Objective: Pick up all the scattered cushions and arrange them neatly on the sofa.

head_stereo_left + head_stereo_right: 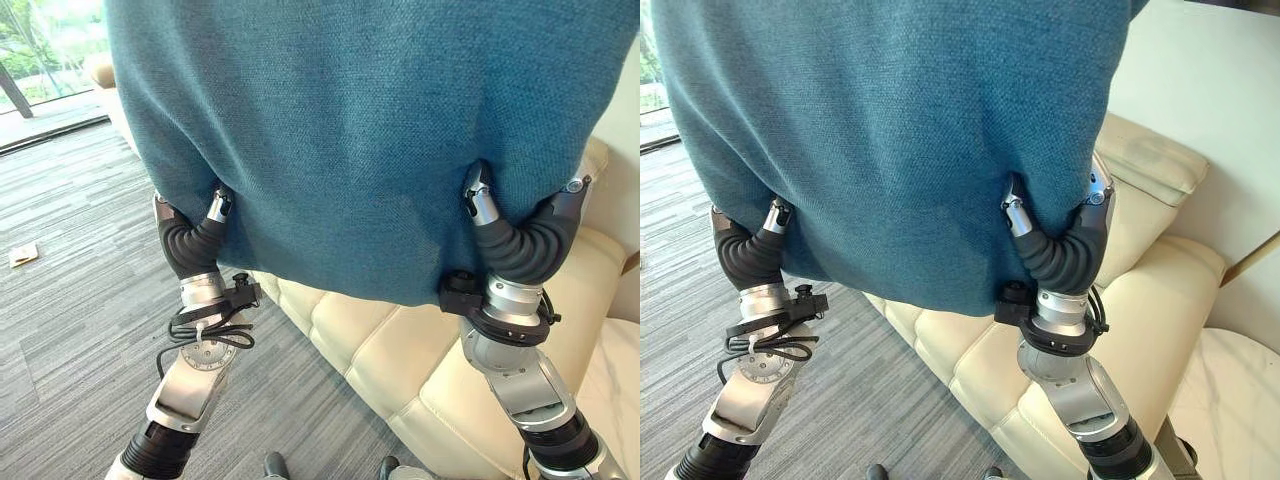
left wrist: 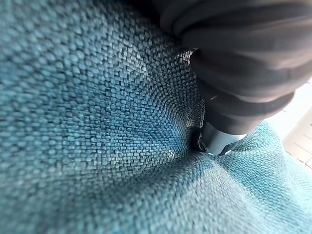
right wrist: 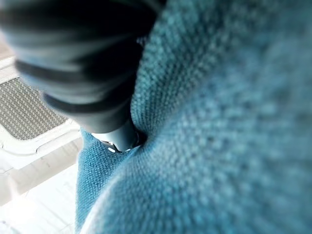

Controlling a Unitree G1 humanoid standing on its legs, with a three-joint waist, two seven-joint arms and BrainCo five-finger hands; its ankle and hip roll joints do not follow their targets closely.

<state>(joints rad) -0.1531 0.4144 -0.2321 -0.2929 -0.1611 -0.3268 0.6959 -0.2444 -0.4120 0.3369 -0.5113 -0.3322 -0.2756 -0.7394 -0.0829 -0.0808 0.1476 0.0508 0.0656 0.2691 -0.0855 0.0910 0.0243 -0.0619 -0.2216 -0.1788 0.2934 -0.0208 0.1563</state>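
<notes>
1. You have the large teal woven cushion [image 1: 360, 140] lifted high between both arms, in front of the head camera, hanging above the cream leather sofa [image 1: 400, 350] that runs from 10 o'clock to 4 o'clock across the view.
2. Your left hand [image 1: 218, 207] grips the cushion's lower edge at 10 o'clock and your right hand [image 1: 480, 200] at 2 o'clock. The fingers of both are sunk in the fabric, clenched on it.
3. Judge the hold as a separate grip by each hand. Keep both grips firm, or the cushion may slip out downward.
4. Carry it toward the sofa back at 2 o'clock, where the seat meets the backrest [image 1: 1140, 160], keeping both wrists level so it does not twist.
5. Lower until the bottom edge meets the seat, then lean the top onto the backrest before easing the hands away.
6. The cushion blocks most of your sight, so move slowly. A small paper scrap [image 1: 23, 254] lies on the grey carpet [image 1: 70, 300] at 9 o'clock, well clear.
</notes>
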